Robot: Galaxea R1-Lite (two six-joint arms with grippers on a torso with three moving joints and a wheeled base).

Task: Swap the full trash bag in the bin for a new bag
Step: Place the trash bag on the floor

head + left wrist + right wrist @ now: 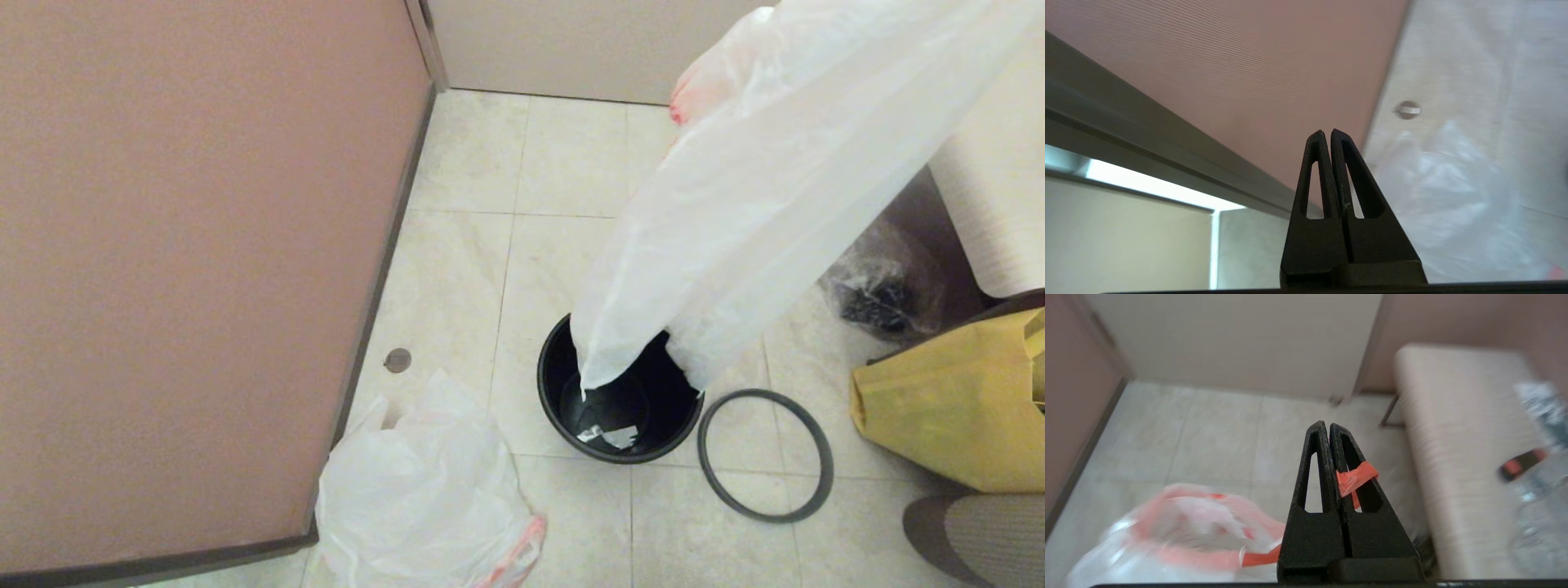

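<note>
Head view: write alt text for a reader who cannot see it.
A long white plastic bag with an orange edge hangs down from the upper right, its lower end dipping into the open black bin on the tiled floor. The grey hoop lies flat beside the bin, and a knotted full trash bag sits on the floor by the brown wall.

Two white trash bags are counted: full trash bag (424, 498), new bag (784, 188). One bin (555, 408), one grey hoop (766, 455), one yellow bag (955, 408), one clear crinkled bag (886, 282).
</note>
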